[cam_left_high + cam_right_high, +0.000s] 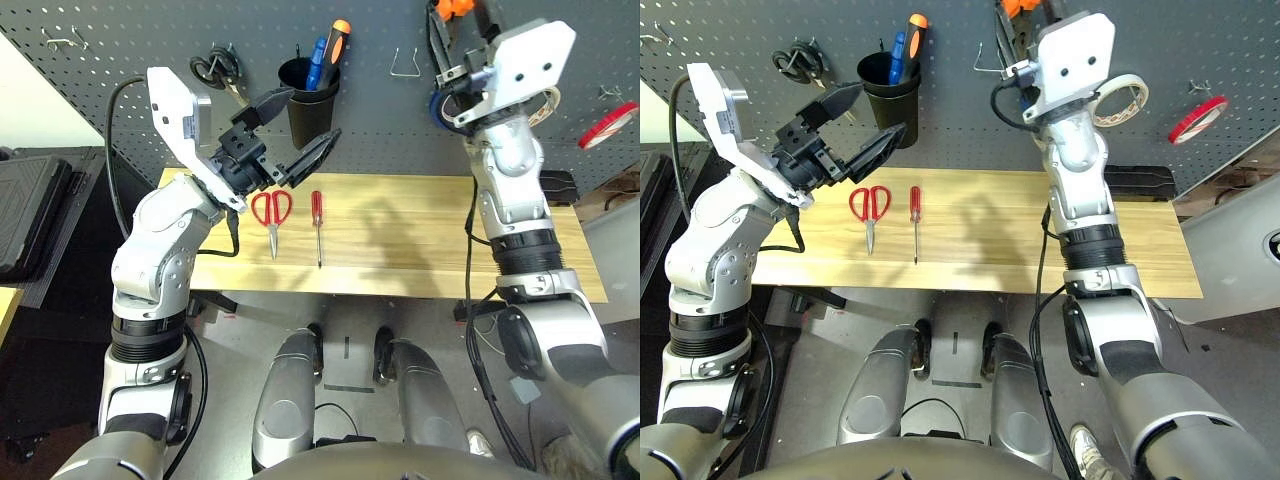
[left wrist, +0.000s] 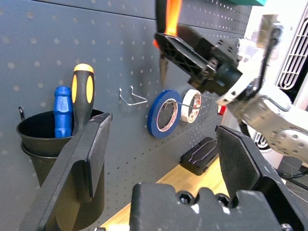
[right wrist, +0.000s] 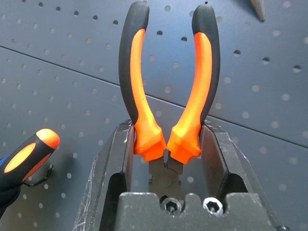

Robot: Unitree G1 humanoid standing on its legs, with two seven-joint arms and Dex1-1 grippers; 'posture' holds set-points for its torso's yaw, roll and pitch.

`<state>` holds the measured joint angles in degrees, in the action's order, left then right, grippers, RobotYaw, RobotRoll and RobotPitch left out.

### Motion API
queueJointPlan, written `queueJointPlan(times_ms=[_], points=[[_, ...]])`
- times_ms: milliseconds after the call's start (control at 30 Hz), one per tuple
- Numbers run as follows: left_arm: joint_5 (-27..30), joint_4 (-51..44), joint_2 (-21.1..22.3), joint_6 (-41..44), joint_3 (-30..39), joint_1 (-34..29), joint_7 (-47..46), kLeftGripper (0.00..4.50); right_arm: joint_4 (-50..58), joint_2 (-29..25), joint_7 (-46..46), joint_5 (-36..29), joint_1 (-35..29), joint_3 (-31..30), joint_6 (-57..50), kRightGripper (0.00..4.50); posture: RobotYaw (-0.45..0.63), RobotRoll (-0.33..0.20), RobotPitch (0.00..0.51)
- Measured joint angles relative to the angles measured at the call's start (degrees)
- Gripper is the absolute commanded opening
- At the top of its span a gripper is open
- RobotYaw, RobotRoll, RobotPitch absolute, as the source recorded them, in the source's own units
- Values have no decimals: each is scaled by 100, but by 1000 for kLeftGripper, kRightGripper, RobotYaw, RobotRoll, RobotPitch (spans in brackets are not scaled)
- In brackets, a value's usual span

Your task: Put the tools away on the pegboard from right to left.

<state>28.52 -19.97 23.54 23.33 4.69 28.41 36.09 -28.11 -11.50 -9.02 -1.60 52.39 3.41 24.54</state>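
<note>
Rubbery orange-black pliers [image 3: 168,110] | curved handles, clamped | perforated grey pegboard [image 3: 57,86]

The orange-and-black-handled pliers [image 3: 166,96] are up against the dark grey pegboard [image 1: 400,130], handles pointing up. The thin red tape ring [image 1: 608,124] hangs at the pegboard's far right. The red-handled scissors [image 1: 271,212] and slim red-handled screwdriver [image 1: 317,225] lie side by side, blades toward the near edge.
</note>
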Motion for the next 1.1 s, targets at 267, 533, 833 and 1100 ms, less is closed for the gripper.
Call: queueJointPlan(times_ms=[267, 533, 833, 1100], points=[[-5, -9, 26, 7, -22, 0, -22, 4500, -1282, 302, 168, -155, 713, 163, 138, 2087, 226, 0, 218], [-14, -53, 37, 50, -35, 0, -113, 4500, -2312, 450, 285, -176, 1217, 246, 502, 2087, 239, 0, 225], [-32, -152, 41, 76, -92, 0, -118, 4500, -2922, 668, 350, -170, 1245, 356, 715, 2087, 244, 0, 223], [-56, -151, 58, 76, -98, -1, -119, 4500, -3068, 708, 277, -96, 1244, 309, 1016, 2087, 245, 0, 218]])
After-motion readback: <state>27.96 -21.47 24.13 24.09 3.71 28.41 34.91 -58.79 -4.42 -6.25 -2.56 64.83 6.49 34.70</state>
